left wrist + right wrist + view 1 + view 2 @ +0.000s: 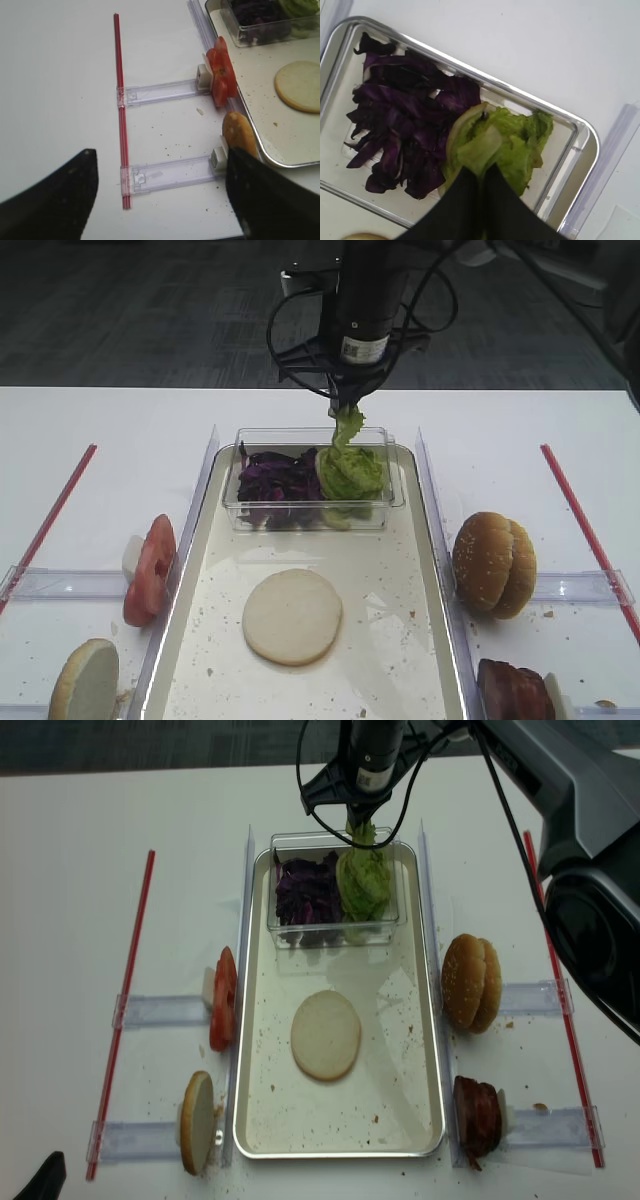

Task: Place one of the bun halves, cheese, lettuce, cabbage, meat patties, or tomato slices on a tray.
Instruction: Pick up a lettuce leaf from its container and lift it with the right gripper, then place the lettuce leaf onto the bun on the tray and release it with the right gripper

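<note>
My right gripper hangs over the clear tub at the tray's far end, shut on a light-green lettuce leaf. In the right wrist view the black fingers pinch the lettuce, which hangs down to the bigger green clump. Purple cabbage fills the tub's left half. The tray holds one pale bun half. My left gripper is open with nothing in it above the table's left side, near another bun half and the tomato slices.
On clear rails left of the tray stand tomato slices and a bun half. On the right stand sesame bun halves and meat patties. Red strips run along both sides of the table.
</note>
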